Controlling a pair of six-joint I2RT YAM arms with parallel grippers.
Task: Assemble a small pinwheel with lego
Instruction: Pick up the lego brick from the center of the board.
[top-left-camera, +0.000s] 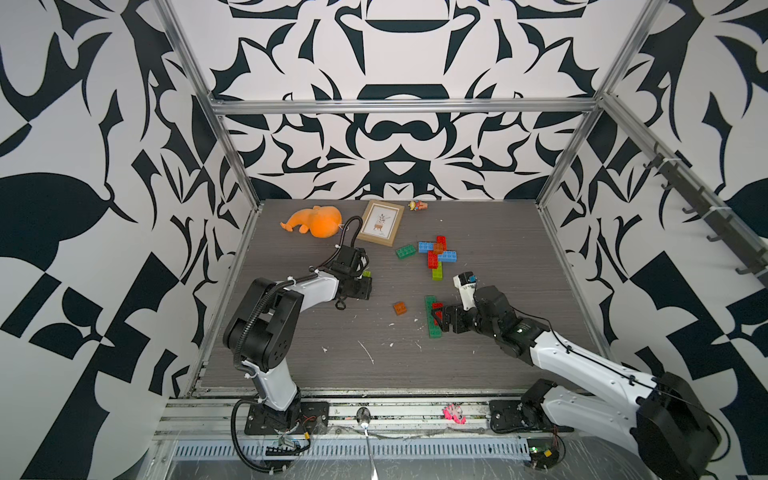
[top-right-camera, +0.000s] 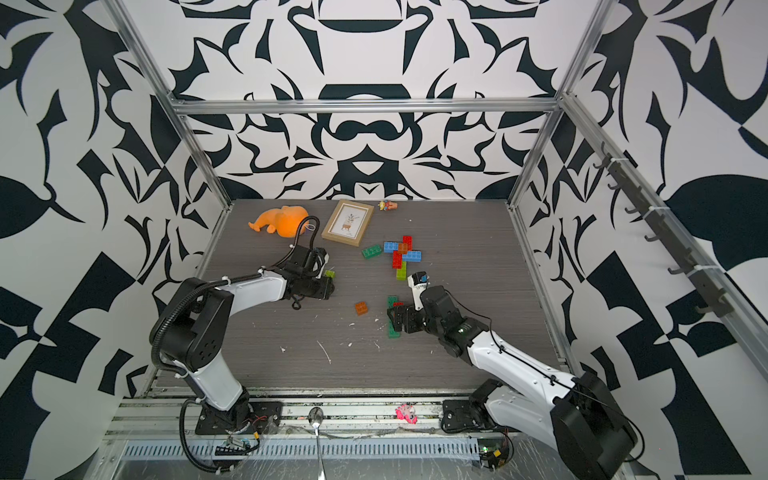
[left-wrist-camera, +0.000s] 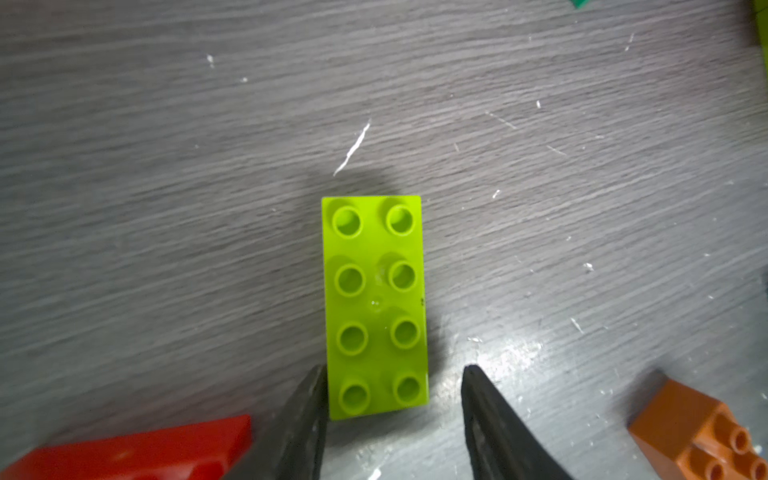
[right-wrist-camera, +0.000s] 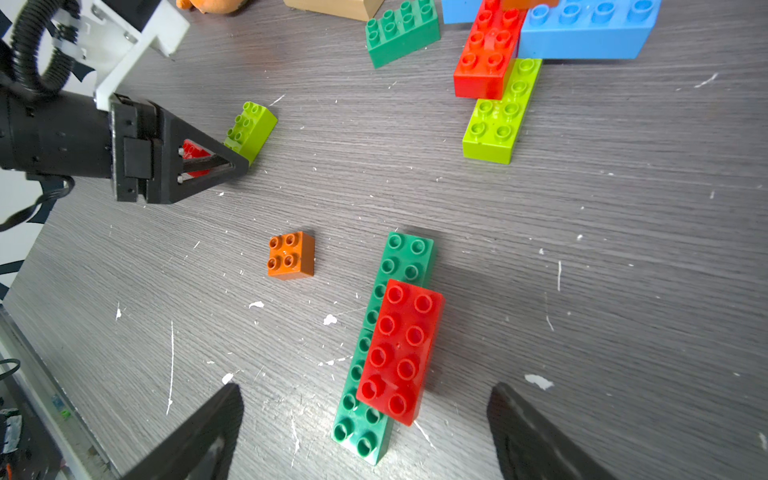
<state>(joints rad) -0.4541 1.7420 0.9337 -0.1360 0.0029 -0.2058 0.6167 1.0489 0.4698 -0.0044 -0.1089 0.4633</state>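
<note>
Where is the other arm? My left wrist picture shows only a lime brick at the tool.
Observer: The right tool is open at a red brick stacked on green bricks.
Operator: Is any pinwheel built yet?
Observer: A cross of red and blue bricks lies farther back.
Operator: Anything that isn't lego?
Observer: A plush and a frame at the back.

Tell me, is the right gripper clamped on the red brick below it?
No, the right gripper is open, with both fingers clear of the red brick.
</note>
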